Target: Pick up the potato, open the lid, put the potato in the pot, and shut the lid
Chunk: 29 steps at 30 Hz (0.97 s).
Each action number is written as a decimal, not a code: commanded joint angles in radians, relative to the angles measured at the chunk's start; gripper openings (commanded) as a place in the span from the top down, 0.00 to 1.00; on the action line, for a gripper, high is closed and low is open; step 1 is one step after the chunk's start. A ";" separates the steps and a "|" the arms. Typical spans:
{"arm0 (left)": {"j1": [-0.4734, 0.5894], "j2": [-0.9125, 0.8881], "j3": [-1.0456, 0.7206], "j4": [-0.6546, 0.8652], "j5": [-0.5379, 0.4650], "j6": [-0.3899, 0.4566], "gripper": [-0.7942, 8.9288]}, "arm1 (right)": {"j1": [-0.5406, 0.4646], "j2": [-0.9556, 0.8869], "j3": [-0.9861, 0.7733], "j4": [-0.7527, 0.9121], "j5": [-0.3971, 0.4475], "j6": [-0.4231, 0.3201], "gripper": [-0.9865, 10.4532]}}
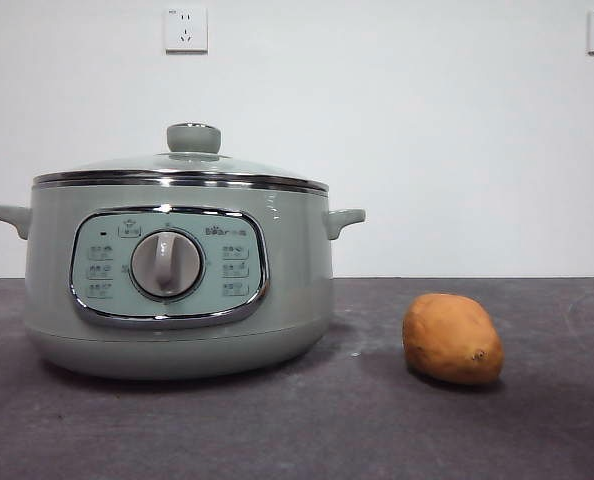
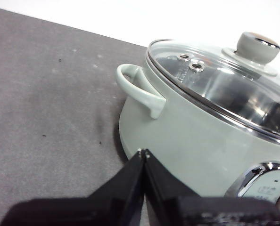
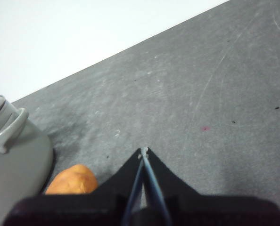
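Both grippers have their black jaws pressed tip to tip with nothing between them. The left gripper [image 2: 143, 153] hangs above the dark grey table [image 2: 45, 103], off to the handle side of the big round sage-green cooker pot [image 2: 187, 141], clear of it. The right gripper [image 3: 144, 150] hovers over bare tabletop too, with the small oval orange-brown potato [image 3: 73, 181] near it and a slice of the pot's wall and handle just past that. In the front view neither arm shows at all. The pot [image 1: 177, 290] sits on the table with its chrome-framed panel and grey dial [image 1: 166, 264] facing the camera, and the domed glass lid with the chrome rim and pale green knob [image 1: 193, 160] is seated flat on top, closed. The potato [image 1: 452, 338] lies on the table beside the pot, on the side away from the dial panel's left handle, close to the pot but not touching it. White wall behind has two sockets [image 1: 185, 29].
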 commanded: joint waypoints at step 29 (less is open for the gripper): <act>0.002 0.375 0.550 -0.281 0.039 0.145 0.93 | 0.000 0.522 0.675 -0.308 -0.084 -0.189 0.92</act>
